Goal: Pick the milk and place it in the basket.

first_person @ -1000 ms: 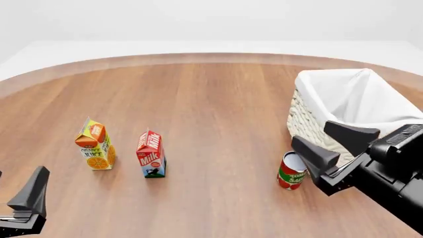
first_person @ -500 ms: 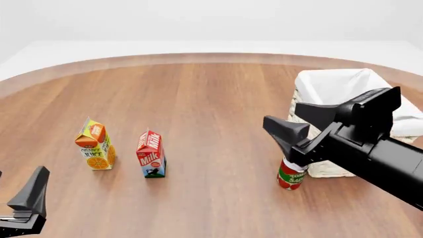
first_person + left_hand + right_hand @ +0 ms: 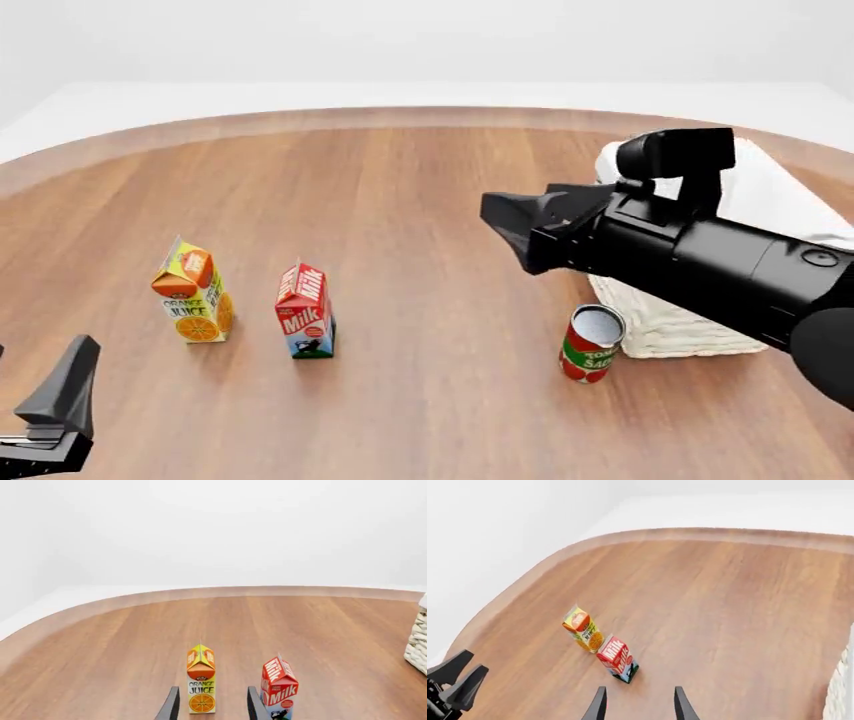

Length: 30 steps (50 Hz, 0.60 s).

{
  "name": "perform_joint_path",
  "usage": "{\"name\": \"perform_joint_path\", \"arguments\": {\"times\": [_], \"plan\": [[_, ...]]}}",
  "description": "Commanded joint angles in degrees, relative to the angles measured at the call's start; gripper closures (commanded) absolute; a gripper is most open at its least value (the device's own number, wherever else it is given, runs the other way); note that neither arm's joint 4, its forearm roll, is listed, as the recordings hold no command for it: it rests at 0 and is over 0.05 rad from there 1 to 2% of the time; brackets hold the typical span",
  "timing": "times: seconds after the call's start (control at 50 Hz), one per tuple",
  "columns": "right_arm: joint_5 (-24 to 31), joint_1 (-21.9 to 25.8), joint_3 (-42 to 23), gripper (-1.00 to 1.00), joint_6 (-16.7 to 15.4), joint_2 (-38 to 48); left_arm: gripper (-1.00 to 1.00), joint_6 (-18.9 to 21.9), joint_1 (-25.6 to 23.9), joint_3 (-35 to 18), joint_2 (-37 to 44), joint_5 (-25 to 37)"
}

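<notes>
The right gripper (image 3: pixel 514 225), jaws spread and empty, hangs in the air above the table (image 3: pixel 400 200), between the basket (image 3: pixel 667 335) and the milk (image 3: pixel 306 311), its fingers turned toward the carton; the approach looks to be the step in hand, with the grasp not yet made. The milk stands upright on the bare wood, well apart from the basket and just beside the juice carton (image 3: pixel 194 292), which is on its far side from the basket. In the right wrist view the milk (image 3: pixel 617 660) sits nearly in line with the two fingertips (image 3: pixel 599 706), so the next move probably calls for a descent toward the carton and a closing on its sides without knocking the juice. The left gripper (image 3: pixel 60 405) rests low at the near table edge, on the juice carton's side, jaws parted and empty; its wrist view frames the juice carton (image 3: pixel 201 687) between its fingers. White lettering on the red carton reads "Milk"; the yellow carton reads "ORANGE JUICE" above an orange slice. A red can (image 3: pixel 590 345) beside the basket shows part of a label, perhaps "TOMATO SAUCE"; it is too small to be sure.
</notes>
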Motion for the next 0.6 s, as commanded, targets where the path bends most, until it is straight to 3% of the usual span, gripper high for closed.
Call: {"name": "perform_joint_path", "arguments": {"times": [0.02, 0.1, 0.24, 0.34, 0.42, 0.6], "plan": [[0.08, 0.93, -3.13, -1.00, 4.46, 3.76, -1.00, 0.00, 0.00, 0.00, 0.00, 0.00], [-0.78, 0.21, -3.84, -1.00, 8.03, 5.05, -1.00, 0.00, 0.00, 0.00, 0.00, 0.00], [-0.28, -0.20, -6.74, -1.00, 9.01, 8.48, -1.00, 0.00, 0.00, 0.00, 0.00, 0.00], [-1.11, -0.71, -7.95, -1.00, 11.74, 11.07, -1.00, 0.00, 0.00, 0.00, 0.00, 0.00], [-0.57, -0.54, -9.40, -1.00, 10.60, 12.83, -1.00, 0.00, 0.00, 0.00, 0.00, 0.00], [-1.99, -0.28, -11.22, -1.00, 13.25, 17.93, -1.00, 0.00, 0.00, 0.00, 0.00, 0.00]]}}
